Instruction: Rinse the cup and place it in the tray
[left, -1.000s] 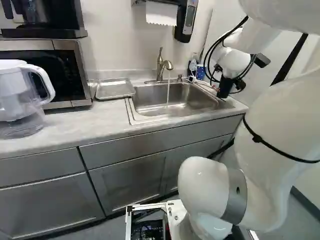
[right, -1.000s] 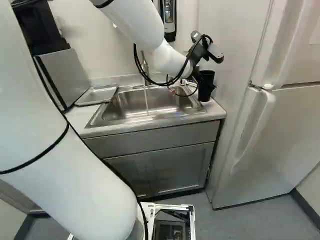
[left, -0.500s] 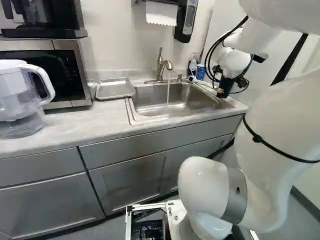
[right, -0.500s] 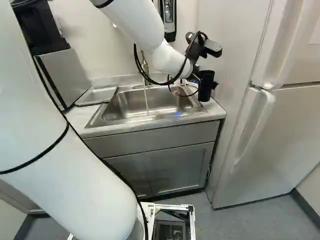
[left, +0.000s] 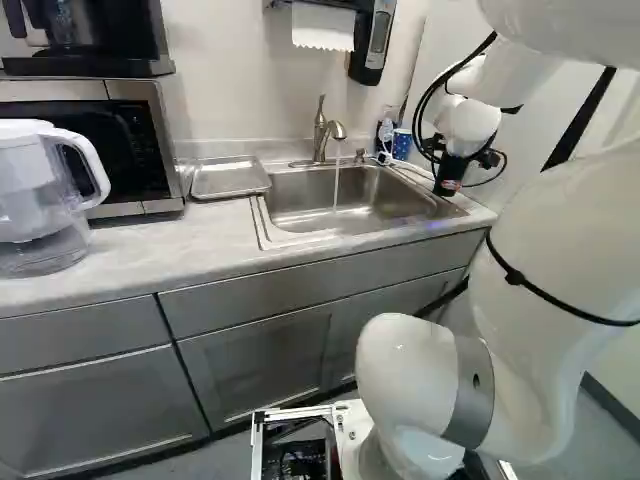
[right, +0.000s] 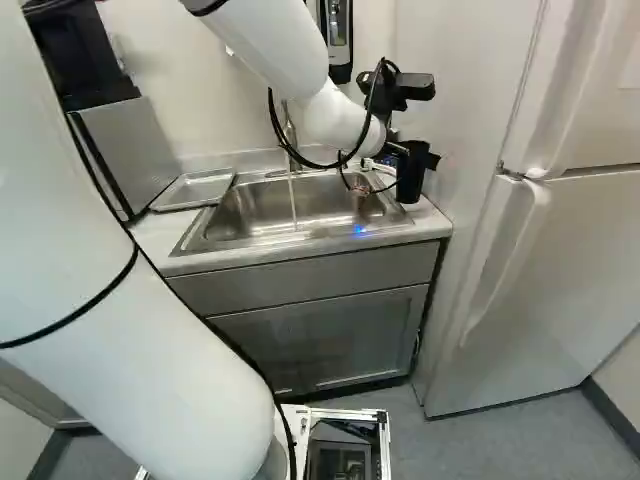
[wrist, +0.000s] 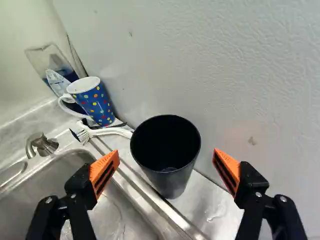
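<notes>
The gripper hangs over the counter right of the sink in the left base view, its fingers hard to make out there. Seen from the wrist, the gripper is open, orange pads wide apart. The black cup stands upright just ahead, centred between the fingers, with a gap on each side; it looks empty. In the right base view the cup is beside the sink's right edge. Water runs from the faucet into the sink. The metal tray lies left of the sink.
A dotted blue mug and a white brush sit behind the cup, near a soap bottle. The fridge rises close on the right. A pitcher and microwave stand left of the tray.
The gripper has turned and shifted slightly leftward in the left base view; the wrist camera has swung round in the right one. Cup, tray and base have stayed put, and the water keeps running.
</notes>
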